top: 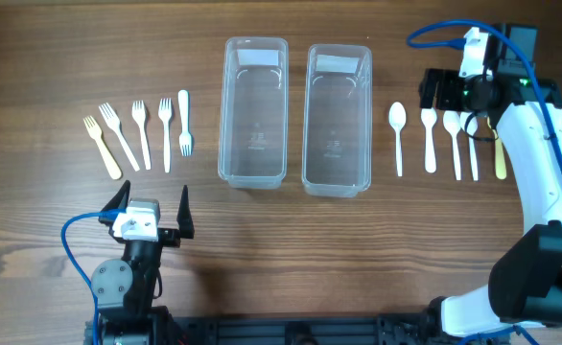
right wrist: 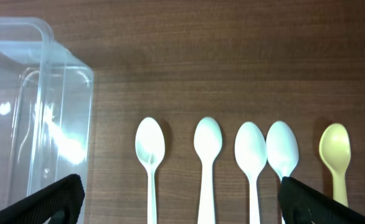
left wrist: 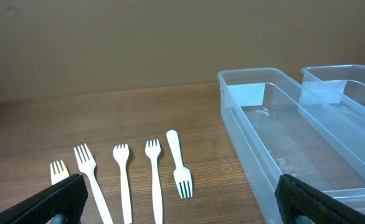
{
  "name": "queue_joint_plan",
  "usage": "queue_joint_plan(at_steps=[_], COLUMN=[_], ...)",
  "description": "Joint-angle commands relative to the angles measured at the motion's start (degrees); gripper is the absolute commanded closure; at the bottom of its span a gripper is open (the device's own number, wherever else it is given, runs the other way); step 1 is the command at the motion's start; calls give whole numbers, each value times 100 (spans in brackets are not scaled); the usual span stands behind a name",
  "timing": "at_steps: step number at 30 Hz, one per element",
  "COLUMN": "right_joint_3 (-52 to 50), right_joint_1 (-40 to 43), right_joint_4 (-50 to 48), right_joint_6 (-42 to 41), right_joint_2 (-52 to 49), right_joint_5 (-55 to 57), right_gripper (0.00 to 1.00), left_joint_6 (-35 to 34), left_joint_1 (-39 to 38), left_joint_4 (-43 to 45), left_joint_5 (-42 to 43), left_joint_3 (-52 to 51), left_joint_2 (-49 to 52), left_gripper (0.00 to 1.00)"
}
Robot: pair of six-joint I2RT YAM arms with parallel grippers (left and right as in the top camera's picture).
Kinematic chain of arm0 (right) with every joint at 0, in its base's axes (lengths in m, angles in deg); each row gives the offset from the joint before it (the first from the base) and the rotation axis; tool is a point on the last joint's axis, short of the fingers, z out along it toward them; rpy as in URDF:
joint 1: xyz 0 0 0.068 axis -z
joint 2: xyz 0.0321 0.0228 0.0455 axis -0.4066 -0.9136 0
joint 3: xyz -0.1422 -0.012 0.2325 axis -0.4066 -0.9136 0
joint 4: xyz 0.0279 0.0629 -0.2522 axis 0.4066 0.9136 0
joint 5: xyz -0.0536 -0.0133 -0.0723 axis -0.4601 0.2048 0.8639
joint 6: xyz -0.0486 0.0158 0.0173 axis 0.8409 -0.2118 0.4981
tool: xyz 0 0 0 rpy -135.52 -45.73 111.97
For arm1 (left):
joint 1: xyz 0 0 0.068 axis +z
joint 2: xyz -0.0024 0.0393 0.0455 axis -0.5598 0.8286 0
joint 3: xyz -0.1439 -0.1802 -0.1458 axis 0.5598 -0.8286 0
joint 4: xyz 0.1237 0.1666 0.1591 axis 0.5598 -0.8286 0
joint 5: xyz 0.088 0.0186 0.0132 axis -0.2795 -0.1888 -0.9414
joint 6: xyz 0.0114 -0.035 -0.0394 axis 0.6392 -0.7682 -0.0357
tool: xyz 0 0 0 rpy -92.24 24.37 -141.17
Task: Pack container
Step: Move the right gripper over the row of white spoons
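**While the clear containers (top: 254, 125) sit empty, my right arm is nearest the spoons**

Overhead: the right end effector (top: 444, 91), spread, hangs over the spoons' (top: 428, 134) bowl ends, handles running toward the base. The left end effector (top: 153, 196), also spread, sits short of the forks (top: 142, 134).

Left wrist: forks ahead-left, containers right.

Right wrist: spoons dead ahead.

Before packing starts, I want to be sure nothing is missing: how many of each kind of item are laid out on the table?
Forks: 5
Spoons: 5
Clear containers: 2
Total: 12
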State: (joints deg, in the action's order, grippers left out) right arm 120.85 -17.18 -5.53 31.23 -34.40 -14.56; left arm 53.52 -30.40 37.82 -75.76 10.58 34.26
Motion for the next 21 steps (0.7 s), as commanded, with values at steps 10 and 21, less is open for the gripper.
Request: queue_joint_plan(at_steps=[10, 21], right_joint_3=[101, 101], right_joint_1=[-20, -20], right_joint_4=[13, -35], right_joint_6=[717, 831], right_joint_2=[-752, -1563], right_joint_5=[-90, 321], right_gripper=[0, 16], left_joint_6=[127, 127], left_joint_1=[-37, -37], left_joint_4=[22, 22], left_joint_5=[-28, -28], left_joint_3=[-48, -48], left_joint_2=[-37, -35], left_gripper=[0, 0])
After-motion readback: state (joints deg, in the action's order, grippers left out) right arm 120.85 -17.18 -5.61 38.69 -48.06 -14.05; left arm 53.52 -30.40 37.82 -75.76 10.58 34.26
